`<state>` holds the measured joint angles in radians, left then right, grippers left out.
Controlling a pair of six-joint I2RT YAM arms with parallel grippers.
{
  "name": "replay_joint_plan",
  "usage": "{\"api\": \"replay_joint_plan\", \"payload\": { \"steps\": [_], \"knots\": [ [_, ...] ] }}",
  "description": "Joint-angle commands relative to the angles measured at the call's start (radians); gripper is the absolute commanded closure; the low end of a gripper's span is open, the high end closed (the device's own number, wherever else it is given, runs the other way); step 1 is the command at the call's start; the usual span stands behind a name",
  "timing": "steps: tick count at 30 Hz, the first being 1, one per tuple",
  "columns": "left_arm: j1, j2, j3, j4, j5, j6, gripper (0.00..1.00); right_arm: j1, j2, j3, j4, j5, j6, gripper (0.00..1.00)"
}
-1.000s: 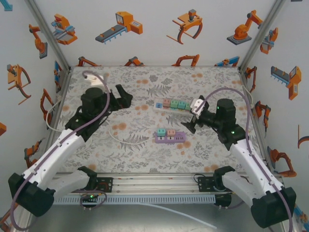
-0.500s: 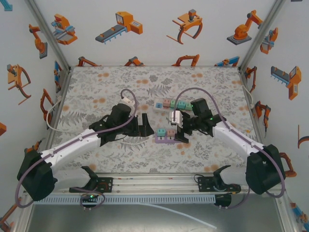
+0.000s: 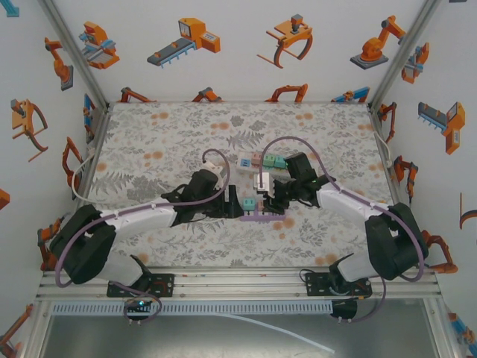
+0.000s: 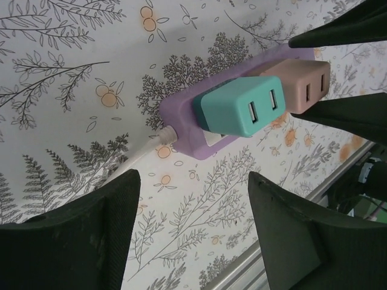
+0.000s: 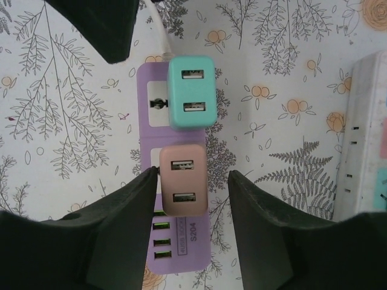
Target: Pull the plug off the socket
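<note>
A purple power strip (image 3: pixel 258 217) (image 4: pixel 181 118) (image 5: pixel 151 81) lies on the patterned mat with a teal plug (image 3: pixel 248 203) (image 4: pixel 239 109) (image 5: pixel 191 92) and a pink plug (image 4: pixel 299 84) (image 5: pixel 183 180) standing in it side by side. My right gripper (image 3: pixel 263 198) (image 5: pixel 192 175) is open, its fingers straddling the pink plug with the left finger close to the plug's side. My left gripper (image 3: pixel 232 203) (image 4: pixel 192 181) is open over bare mat just short of the strip's cord end, nothing between its fingers.
A white power strip (image 3: pixel 261 160) (image 5: pixel 363 133) with several coloured plugs lies just behind the purple one. The purple strip's white cord (image 4: pixel 142 151) (image 5: pixel 158 24) runs off toward the left arm. Printed walls enclose the mat on three sides.
Both arms have swung in from the sides to the purple strip. The right gripper now sits around the pink plug; the left gripper has closed in on the cord end.
</note>
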<state>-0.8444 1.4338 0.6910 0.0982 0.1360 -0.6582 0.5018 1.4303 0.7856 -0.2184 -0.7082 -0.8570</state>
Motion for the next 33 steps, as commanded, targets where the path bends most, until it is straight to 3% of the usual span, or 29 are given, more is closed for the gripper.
{"api": "replay_joint_plan", "payload": {
  "steps": [1,8,24,33],
  "knots": [
    [-0.009,0.039,-0.010,0.078,-0.040,-0.026,0.34,0.009,0.006,-0.005,0.019,-0.037,-0.008,0.55],
    [-0.047,0.128,0.032,0.021,-0.173,-0.026,0.50,0.021,0.016,-0.011,0.030,-0.039,-0.009,0.61],
    [-0.094,0.178,0.045,-0.042,-0.220,-0.033,0.53,0.030,0.022,0.012,0.002,-0.055,-0.008,0.78],
    [-0.103,0.188,0.043,-0.097,-0.268,-0.079,0.54,0.030,-0.022,0.037,-0.012,-0.111,0.000,0.81]
  ]
}}
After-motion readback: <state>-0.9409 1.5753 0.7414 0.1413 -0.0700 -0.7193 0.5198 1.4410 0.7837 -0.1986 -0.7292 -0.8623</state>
